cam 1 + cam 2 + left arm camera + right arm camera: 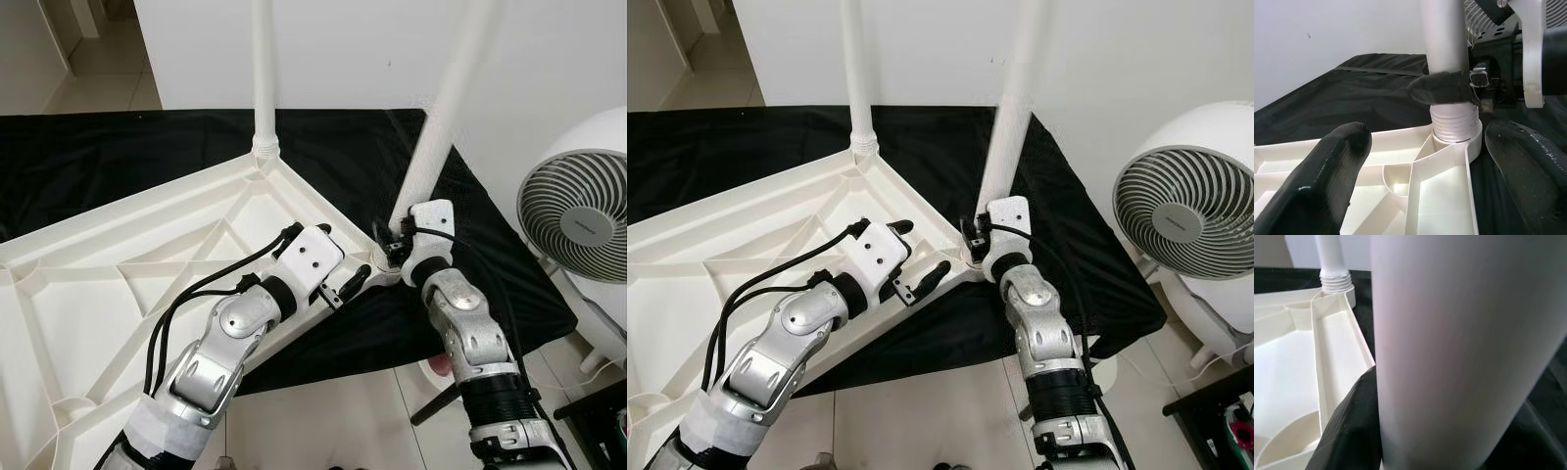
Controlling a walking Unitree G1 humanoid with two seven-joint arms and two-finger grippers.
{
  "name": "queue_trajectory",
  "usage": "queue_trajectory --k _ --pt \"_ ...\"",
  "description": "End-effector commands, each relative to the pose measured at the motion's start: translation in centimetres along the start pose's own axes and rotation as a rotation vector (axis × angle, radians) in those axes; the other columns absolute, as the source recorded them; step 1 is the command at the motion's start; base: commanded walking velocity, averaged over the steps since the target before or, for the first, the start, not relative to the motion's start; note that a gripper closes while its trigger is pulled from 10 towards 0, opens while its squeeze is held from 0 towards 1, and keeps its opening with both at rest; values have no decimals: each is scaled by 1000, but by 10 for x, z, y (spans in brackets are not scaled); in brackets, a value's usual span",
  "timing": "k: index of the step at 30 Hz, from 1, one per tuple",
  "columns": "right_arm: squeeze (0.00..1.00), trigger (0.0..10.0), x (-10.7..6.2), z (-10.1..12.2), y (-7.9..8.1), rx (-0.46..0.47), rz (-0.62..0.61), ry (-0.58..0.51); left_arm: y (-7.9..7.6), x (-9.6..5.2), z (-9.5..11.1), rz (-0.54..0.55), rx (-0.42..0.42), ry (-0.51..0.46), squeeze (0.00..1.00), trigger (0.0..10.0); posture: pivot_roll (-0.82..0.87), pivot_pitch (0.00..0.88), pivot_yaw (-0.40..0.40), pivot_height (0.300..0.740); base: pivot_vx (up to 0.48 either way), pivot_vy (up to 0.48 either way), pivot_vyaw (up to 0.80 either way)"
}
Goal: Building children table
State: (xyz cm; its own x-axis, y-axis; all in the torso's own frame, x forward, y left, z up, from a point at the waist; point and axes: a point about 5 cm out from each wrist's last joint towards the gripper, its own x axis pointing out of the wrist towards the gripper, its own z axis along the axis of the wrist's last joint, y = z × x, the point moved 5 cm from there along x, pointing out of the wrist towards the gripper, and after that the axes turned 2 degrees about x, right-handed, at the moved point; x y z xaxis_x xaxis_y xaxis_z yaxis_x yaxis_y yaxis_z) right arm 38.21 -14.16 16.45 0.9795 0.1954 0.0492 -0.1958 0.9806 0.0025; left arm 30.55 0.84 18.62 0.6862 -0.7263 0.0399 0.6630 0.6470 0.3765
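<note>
an upturned white tabletop (pixel 108 264) lies on a black cloth (pixel 127 147) spread over a table on a pale tiled floor (pixel 323 411), its ribbed underside facing up. the tabletop's raised rim runs from the far corner down to the near corner, short of the cloth's front edge; past that edge the tiles are bare. a white wall (pixel 343 49) stands close behind the cloth.

one white table leg (pixel 264 69) stands upright in the far corner socket. a second table leg (pixel 446 108) stands slightly tilted in the near corner socket (pixel 1457 134), its threaded end seated in the collar.

the right gripper (pixel 394 243) is pinched around the second leg just above the socket; one black finger (pixel 1442 89) wraps the tube's front, and in the right wrist view the tube fills the space between the fingers.

the left gripper (pixel 328 264) rests over the tabletop's rim just beside that corner, fingers spread apart and holding nothing; one fingertip (pixel 355 284) lies over the outer rim, the other over the ribbed inside.

a white floor fan (pixel 578 211) stands to the right, near the cloth's corner, leaving a narrow strip of floor beside the right arm.

the triangular recesses between the tabletop's ribs are hollow.
</note>
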Motion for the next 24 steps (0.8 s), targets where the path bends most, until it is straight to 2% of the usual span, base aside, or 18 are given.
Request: queue_trajectory --k 1,12,13,17,21,24 --pt "0 10000 -4 -23 -16 53 -63 93 3 0 2 7 14 1 0 10000 158 101 -38 740 0 0 0" --pt "0 10000 -9 -26 -17 58 -94 75 3 -1 3 13 16 1 0 10000 159 104 -39 740 0 0 0" --pt "0 10000 -13 -25 -14 42 -86 42 3 -1 4 14 16 2 0 10000 159 106 -38 740 0 0 0" --pt "0 10000 -21 -20 -11 73 -84 -46 3 -1 4 14 16 0 0 10000 157 107 -36 740 0 0 0" --pt "0 10000 -24 -21 -13 79 -98 -53 3 -1 4 13 17 0 0 10000 155 110 -35 740 0 0 0" --pt "0 10000 -21 -25 -18 73 -112 -13 3 -1 4 11 18 0 0 10000 155 110 -30 740 0 0 0"
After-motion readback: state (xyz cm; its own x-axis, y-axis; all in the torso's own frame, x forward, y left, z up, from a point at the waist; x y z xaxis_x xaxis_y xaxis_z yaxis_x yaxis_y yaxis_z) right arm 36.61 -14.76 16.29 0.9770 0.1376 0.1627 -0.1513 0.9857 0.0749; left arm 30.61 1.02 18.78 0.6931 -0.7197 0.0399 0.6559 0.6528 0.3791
